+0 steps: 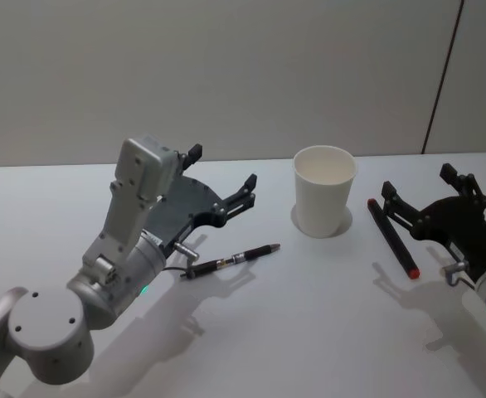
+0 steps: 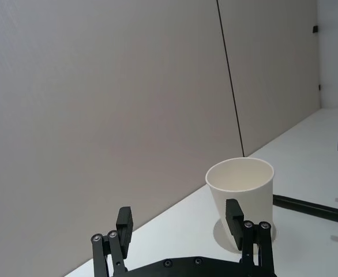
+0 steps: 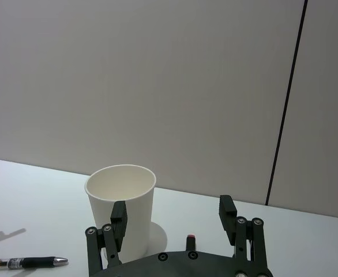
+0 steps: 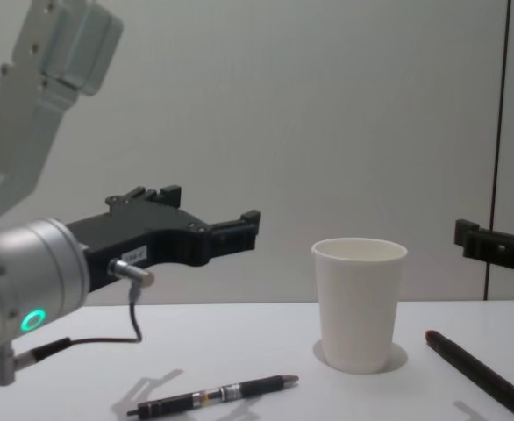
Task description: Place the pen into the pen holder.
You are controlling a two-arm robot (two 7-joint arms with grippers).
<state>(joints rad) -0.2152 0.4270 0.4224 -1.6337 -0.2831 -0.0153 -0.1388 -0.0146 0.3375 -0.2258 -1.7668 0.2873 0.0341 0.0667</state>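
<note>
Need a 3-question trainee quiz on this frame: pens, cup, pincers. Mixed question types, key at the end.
1. True or false: the black pen is inside the pen holder.
2. On which side of the pen holder does the red-tipped pen lie? A) robot's left B) robot's right
3. Fill in: the left pincer and the right pincer are both ____ and hold nothing.
Key: 1 false; 2 B; 3 open.

pens 2: black pen point(image 1: 230, 260), red-ended pen point(image 1: 393, 240) | pen holder point(image 1: 323, 192) 1 | pincers 2: left pincer point(image 1: 222, 167), right pincer point(image 1: 417, 181)
</note>
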